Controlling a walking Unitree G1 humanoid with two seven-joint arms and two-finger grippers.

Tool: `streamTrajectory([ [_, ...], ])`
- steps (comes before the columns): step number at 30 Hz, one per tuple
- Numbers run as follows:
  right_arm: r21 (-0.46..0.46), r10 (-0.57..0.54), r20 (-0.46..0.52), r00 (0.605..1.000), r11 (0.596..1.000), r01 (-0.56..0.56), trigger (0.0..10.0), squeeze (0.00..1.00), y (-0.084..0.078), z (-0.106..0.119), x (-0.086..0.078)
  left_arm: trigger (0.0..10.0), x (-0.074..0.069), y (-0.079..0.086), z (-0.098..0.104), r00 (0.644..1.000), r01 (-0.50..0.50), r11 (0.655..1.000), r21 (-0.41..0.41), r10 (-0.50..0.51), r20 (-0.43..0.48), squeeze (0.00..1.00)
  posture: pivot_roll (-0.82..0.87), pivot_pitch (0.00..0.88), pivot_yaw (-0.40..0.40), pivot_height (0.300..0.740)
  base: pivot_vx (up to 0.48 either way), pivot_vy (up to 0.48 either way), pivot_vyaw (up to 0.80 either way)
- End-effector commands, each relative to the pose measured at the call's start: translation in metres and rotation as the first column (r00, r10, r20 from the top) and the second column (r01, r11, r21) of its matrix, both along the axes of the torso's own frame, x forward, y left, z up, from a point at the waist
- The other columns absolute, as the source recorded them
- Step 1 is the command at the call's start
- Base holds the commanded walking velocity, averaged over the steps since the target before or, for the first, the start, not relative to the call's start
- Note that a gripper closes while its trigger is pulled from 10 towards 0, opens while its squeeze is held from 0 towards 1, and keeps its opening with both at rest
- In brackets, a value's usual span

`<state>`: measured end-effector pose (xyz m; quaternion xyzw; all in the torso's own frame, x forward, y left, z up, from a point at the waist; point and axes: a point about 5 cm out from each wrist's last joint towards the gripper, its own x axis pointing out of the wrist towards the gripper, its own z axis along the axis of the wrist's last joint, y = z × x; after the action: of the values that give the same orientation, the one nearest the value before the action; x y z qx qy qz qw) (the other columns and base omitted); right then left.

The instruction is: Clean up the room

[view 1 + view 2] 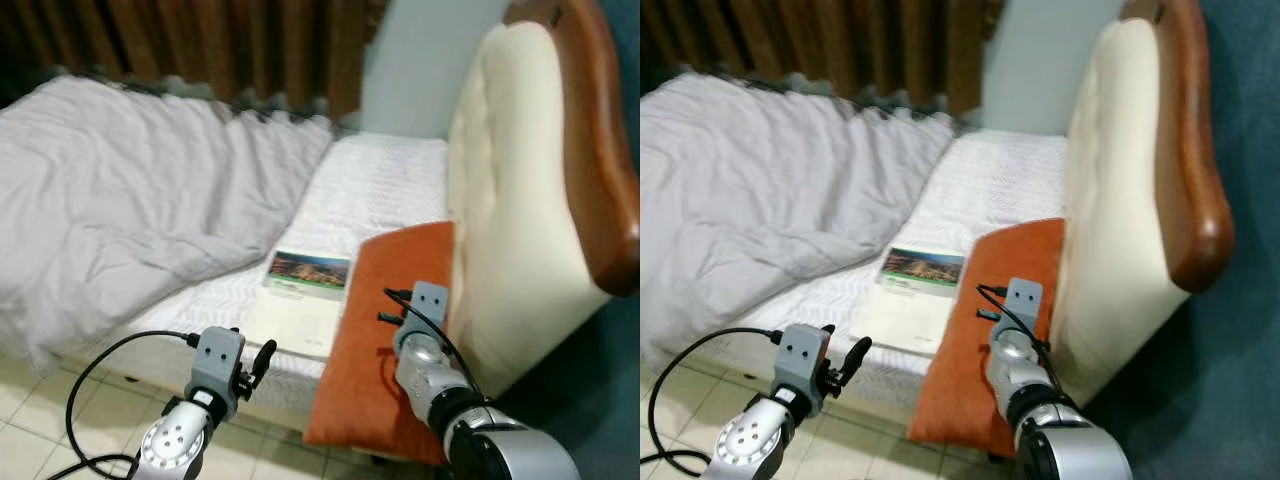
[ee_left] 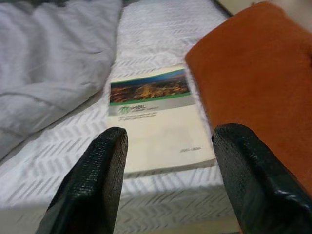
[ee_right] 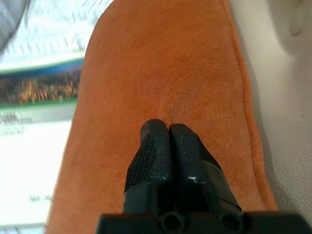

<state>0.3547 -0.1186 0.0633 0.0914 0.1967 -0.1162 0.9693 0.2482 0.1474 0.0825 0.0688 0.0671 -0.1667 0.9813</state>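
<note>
A wide bed (image 1: 390, 175) with a white chevron-patterned sheet fills this corner of the room, backed by a cream tufted headboard with a curved brown wooden frame (image 1: 520, 190). A rumpled pale grey duvet (image 1: 130, 190) is heaped over the far half, up against dark brown curtains (image 1: 200, 45). Pale floor tiles (image 1: 40, 430) show below the mattress edge.

Near that edge lies a white paperback book with a landscape photo strip on its cover (image 1: 300, 295), flat on the sheet. Just beside it, a rust-orange velvety pillow (image 1: 395, 320) leans against the headboard and hangs over the mattress edge.

The left end effector (image 2: 168, 170) hovers short of the book, its black fingers (image 2: 97, 180) spread wide with nothing between them. The right end effector (image 3: 168, 134) has its fingers pressed together, tips over the pillow.
</note>
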Motion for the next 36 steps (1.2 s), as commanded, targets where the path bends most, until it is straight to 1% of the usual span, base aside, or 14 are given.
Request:
streamTrajectory([
  [1,0.045,-0.02,0.068,0.997,0.999,0.017,10.0,0.0,0.002,0.018,0.011,10.0,-0.004,-0.006,0.002,1.0,0.024,1.0,-0.01,-0.024,0.003,0.0,0.2,0.253,-0.057,0.74,0.0,0.0,0.0],
  [2,0.087,-0.043,0.115,0.992,0.996,0.033,10.0,0.0,0.002,0.032,0.018,10.0,-0.008,-0.012,0.004,0.999,0.044,0.999,-0.019,-0.044,0.005,0.0,0.19,0.248,-0.058,0.74,0.0,0.0,0.0],
  [3,0.096,-0.049,0.129,0.99,0.995,0.037,10.0,0.0,0.002,0.036,0.02,10.0,-0.009,-0.014,0.005,0.999,0.049,0.999,-0.022,-0.049,0.006,0.0,0.19,0.248,-0.058,0.74,0.0,0.0,0.0],
  [6,0.125,-0.092,0.175,0.98,0.99,0.071,10.0,0.0,-0.004,0.053,0.029,10.0,-0.023,-0.028,0.0,0.991,0.134,0.99,-0.037,-0.135,-0.021,0.0,0.19,0.253,-0.06,0.74,0.0,0.0,0.0],
  [8,0.142,-0.117,0.18,0.977,0.986,0.091,10.0,0.0,-0.006,0.057,0.031,10.0,-0.034,-0.035,-0.003,0.985,0.169,0.985,-0.039,-0.17,-0.04,0.0,0.19,0.267,-0.058,0.74,0.0,0.0,0.0],
  [11,0.159,-0.136,0.168,0.976,0.981,0.109,10.0,0.0,-0.008,0.058,0.032,10.0,-0.039,-0.038,-0.004,0.984,0.17,0.984,-0.048,-0.173,-0.052,0.0,0.2,0.275,-0.058,0.74,0.0,0.0,0.0],
  [12,0.18,-0.147,0.167,0.975,0.977,0.117,10.0,0.0,-0.008,0.059,0.033,10.0,-0.041,-0.038,-0.003,0.984,0.17,0.984,-0.048,-0.172,-0.054,0.0,0.21,0.288,-0.059,0.74,0.0,0.0,0.0],
  [36,0.18,-0.147,0.167,0.975,0.977,0.117,10.0,0.0,-0.008,0.059,0.033,10.0,-0.041,-0.038,-0.003,0.984,0.17,0.984,-0.048,-0.172,-0.054,0.0,0.21,0.288,-0.059,0.74,0.0,0.0,0.0],
])
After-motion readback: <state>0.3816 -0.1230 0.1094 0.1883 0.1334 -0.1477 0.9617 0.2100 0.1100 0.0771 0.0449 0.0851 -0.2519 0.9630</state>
